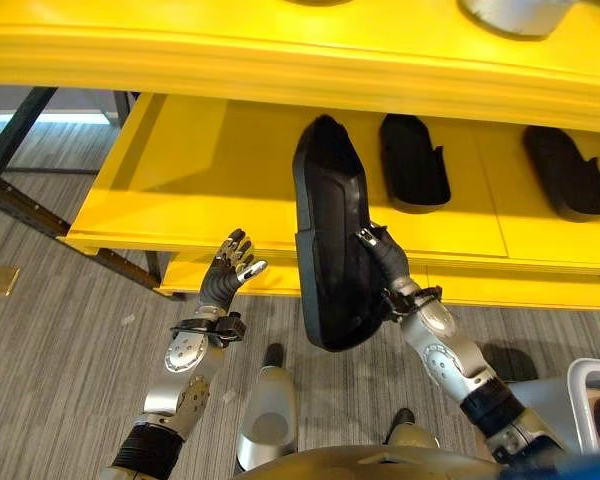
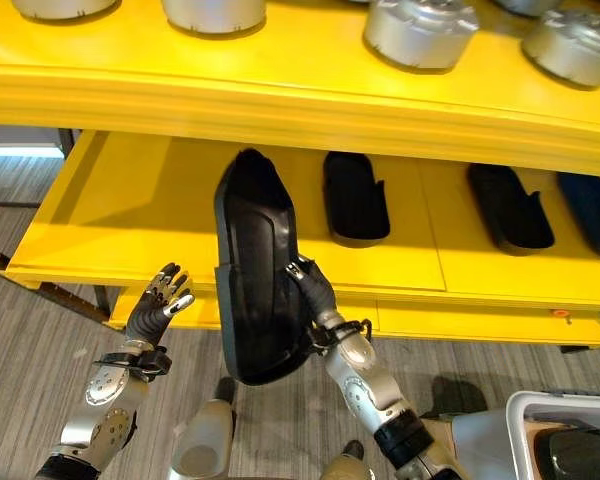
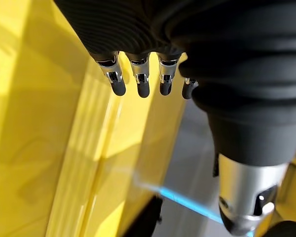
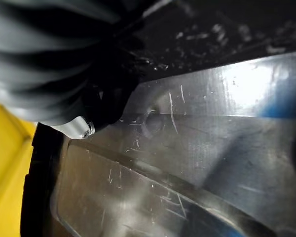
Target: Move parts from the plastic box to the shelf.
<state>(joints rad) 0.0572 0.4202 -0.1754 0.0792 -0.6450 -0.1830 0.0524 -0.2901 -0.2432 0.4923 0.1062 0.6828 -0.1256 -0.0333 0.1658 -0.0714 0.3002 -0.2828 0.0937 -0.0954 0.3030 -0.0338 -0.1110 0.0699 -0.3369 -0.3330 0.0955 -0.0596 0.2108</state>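
Box: white plastic box (image 2: 540,405) low at the robot's right, dark parts inside.
Shelf: yellow shelf (image 1: 190,170) over grey striped floor (image 1: 60,350).
Neighbours: black parts (image 1: 413,160) lie on it; silver housings (image 2: 420,30) above.
Part: black part (image 1: 332,240) clasped upright by the right hand (image 1: 385,258) at the shelf's edge.
Left hand (image 1: 230,268): fingers spread, holding nothing.

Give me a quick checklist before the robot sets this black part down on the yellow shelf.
1. Grip: right robot hand curled on the edge of the black part: ok.
2. Landing spot: bare yellow shelf to the left of the black part already lying there: ok.
3. Part over the shelf: only its upper end is; the lower end hangs past the front edge: not ok.
4. Part orientation: held steeply, not flat: not ok.
5. Left robot hand: open, apart from the part, beside it: ok.
6. Grip security under the part: cannot tell.
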